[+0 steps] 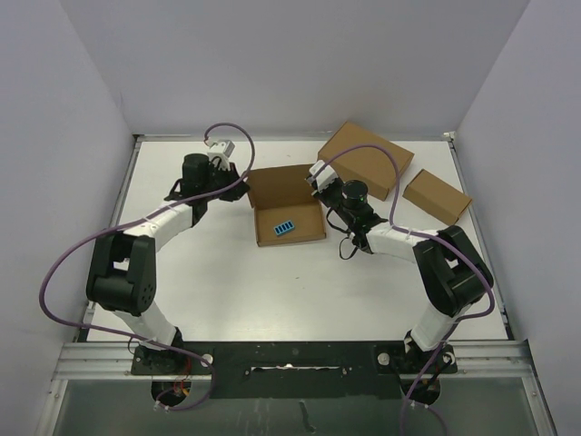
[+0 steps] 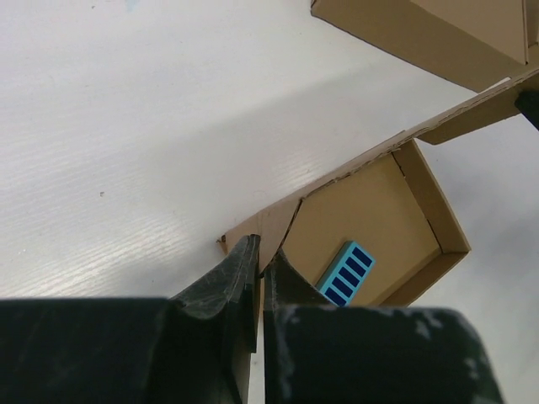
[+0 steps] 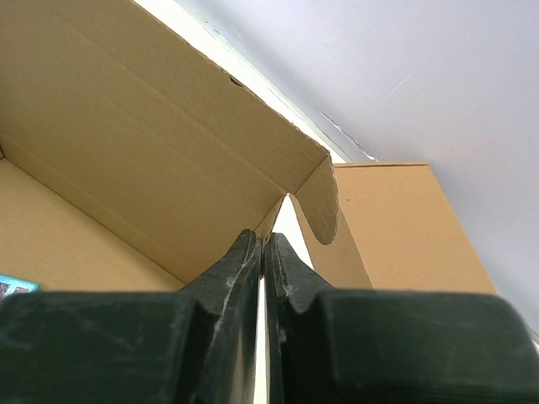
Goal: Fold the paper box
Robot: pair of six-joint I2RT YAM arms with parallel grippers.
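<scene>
The paper box (image 1: 286,207) lies open mid-table, its lid (image 1: 280,183) raised at the far side. A small blue striped piece (image 1: 285,227) rests on its floor. My left gripper (image 1: 243,187) is at the box's far left corner. In the left wrist view the left gripper (image 2: 263,252) is shut on the edge of the left side flap (image 2: 274,225), beside the blue piece (image 2: 345,273). My right gripper (image 1: 318,182) is at the far right corner. In the right wrist view the right gripper (image 3: 264,240) is shut on the raised lid's right edge, by its rounded tab (image 3: 320,206).
The largest brown box (image 1: 365,159) stands closed just behind the right gripper, close to it in the right wrist view (image 3: 396,227). The smallest brown box (image 1: 437,196) lies at the far right. White walls enclose the table on three sides.
</scene>
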